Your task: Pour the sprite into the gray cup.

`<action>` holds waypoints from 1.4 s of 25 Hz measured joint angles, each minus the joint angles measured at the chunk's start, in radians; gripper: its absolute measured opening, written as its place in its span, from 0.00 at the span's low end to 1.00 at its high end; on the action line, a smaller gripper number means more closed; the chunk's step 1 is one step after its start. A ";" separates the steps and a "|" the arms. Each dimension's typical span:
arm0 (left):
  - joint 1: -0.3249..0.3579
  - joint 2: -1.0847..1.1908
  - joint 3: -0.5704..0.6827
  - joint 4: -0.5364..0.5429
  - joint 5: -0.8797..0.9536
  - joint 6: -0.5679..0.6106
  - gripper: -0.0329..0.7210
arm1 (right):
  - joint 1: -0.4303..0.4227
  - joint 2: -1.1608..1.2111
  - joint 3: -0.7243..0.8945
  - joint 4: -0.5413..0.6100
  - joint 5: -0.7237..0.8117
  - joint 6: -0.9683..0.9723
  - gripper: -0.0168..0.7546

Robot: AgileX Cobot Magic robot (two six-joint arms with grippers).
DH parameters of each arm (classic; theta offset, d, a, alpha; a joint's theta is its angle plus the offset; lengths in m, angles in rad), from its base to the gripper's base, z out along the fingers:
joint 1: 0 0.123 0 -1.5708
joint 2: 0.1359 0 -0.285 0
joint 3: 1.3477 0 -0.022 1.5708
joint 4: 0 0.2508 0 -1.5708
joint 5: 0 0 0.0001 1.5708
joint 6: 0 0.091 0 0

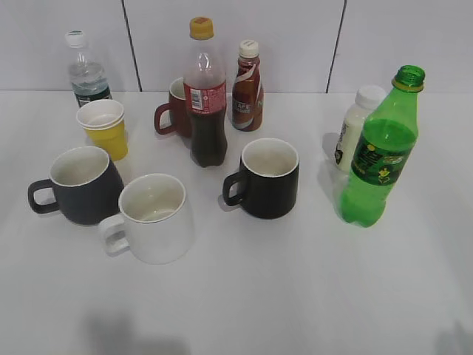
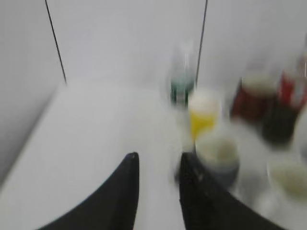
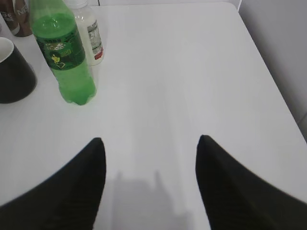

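Note:
The sprite (image 1: 378, 148), a tall green bottle with a green cap, stands upright at the right of the table; it also shows in the right wrist view (image 3: 64, 52) at upper left. The gray cup (image 1: 83, 185), rounded with a white inside, stands at the left with its handle to the left; it appears blurred in the left wrist view (image 2: 218, 157). My right gripper (image 3: 149, 140) is open and empty above bare table, to the right of the sprite. My left gripper (image 2: 158, 160) is open and empty, just left of the gray cup. Neither gripper shows in the exterior view.
A white mug (image 1: 154, 216), a black mug (image 1: 267, 177), a cola bottle (image 1: 206, 96), a brown mug (image 1: 176, 111), a coffee bottle (image 1: 247, 87), yellow stacked cups (image 1: 105, 127), a water bottle (image 1: 86, 70) and a small white bottle (image 1: 355, 126) stand around.

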 joint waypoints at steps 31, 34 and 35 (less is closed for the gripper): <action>0.008 1.493 0.277 0.212 -1.514 0.000 0.48 | 0.000 0.000 0.000 0.000 0.000 0.000 0.60; 0.008 1.544 0.277 0.226 -1.516 0.000 0.48 | 0.000 0.000 0.000 0.000 0.000 0.000 0.60; 0.008 1.556 0.277 0.227 -1.519 0.000 0.48 | 0.000 0.000 0.000 0.000 0.000 0.000 0.60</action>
